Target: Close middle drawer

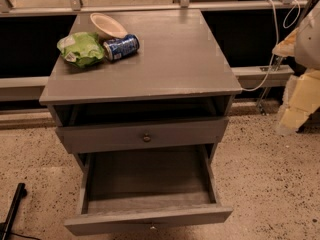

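Observation:
The grey wooden cabinet [150, 69] stands in the middle of the view. Its middle drawer [148, 219] is pulled far out toward me, and its wide, deep box [147, 176] is open and empty. The knob on its narrow front panel barely shows at the bottom edge. The top drawer [142, 135] above it, with a darker round knob, stands slightly out. The lowest drawer is hidden under the middle one. My gripper [296, 106] is a blurred pale shape at the right edge, right of the cabinet and apart from it.
On the cabinet top lie a green chip bag [80, 49], a blue can [121, 46] on its side and a pale bowl [107, 25]. A white cable [272, 44] hangs at the right. A black rod [12, 209] lies on the speckled floor at lower left.

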Tool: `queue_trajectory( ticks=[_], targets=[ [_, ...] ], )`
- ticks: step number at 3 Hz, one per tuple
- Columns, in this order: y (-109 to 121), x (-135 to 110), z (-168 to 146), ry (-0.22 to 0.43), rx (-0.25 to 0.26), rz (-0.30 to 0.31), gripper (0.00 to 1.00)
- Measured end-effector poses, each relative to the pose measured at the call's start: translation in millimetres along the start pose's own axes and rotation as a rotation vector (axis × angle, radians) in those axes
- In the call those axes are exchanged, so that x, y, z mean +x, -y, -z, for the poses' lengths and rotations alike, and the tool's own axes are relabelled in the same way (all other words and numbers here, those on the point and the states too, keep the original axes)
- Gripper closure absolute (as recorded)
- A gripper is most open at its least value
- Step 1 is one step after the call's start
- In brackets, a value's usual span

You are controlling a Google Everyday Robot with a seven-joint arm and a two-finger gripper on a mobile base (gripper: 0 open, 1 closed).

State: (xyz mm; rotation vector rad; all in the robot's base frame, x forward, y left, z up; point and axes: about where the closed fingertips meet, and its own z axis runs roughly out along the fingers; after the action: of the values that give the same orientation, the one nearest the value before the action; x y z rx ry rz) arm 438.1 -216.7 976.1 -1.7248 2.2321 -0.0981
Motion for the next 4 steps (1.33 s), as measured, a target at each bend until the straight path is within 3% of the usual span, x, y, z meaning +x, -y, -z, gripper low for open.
queue_trajectory(
  ticks=[1, 2, 3, 4],
  targets=[
    [0, 0, 0, 0.000, 0.000, 0.000, 0.00],
    [-9, 0, -54, 0.111, -0.036, 0.020, 0.00],
    [-51, 7, -124, 0.281, -0.106, 0.028, 0.00],
    [-59, 13, -136, 0.329, -0.076, 0.025, 0.00]
  ],
)
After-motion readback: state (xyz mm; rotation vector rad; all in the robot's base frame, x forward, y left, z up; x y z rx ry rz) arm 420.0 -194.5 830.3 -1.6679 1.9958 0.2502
